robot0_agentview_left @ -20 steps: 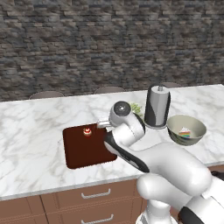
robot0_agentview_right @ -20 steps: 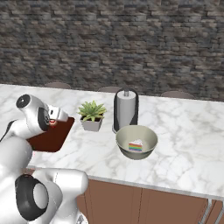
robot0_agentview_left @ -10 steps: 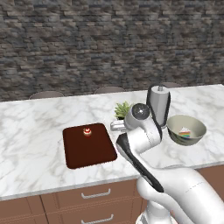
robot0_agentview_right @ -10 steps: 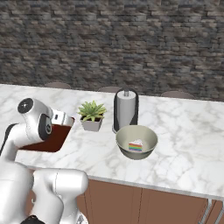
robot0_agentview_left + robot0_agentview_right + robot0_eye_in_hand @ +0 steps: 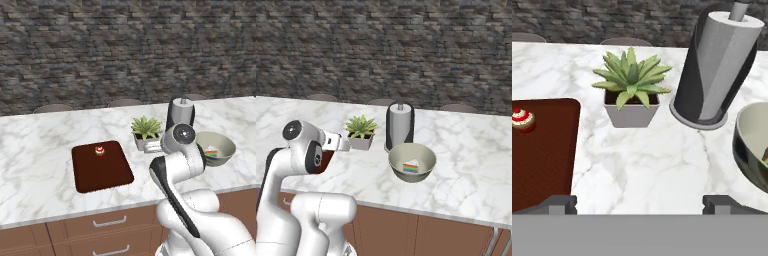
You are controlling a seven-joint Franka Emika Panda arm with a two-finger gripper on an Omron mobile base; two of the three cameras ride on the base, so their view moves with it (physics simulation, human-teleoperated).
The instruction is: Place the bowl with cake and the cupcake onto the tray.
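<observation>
The cupcake (image 5: 100, 150) stands on the far part of the dark reddish-brown tray (image 5: 102, 172), also seen at the left of the hand view as the cupcake (image 5: 522, 120) on the tray (image 5: 542, 155). The pale bowl (image 5: 216, 147) with the rainbow cake piece (image 5: 411, 167) rests on the counter to the right, in front of the paper towel holder. My gripper (image 5: 639, 204) hovers open over bare marble between tray and bowl, just in front of the plant pot. Nothing is between its fingertips (image 5: 559, 202).
A small square grey pot with a green plant (image 5: 146, 131) stands between tray and bowl. A dark paper towel holder (image 5: 180, 112) is behind the bowl. The marble counter (image 5: 40, 145) runs wide to the left; a stone wall rises behind it.
My arm has swung right, from above the tray to the counter in front of the plant. The gripper stays open. Cupcake, tray and bowl have not moved.
</observation>
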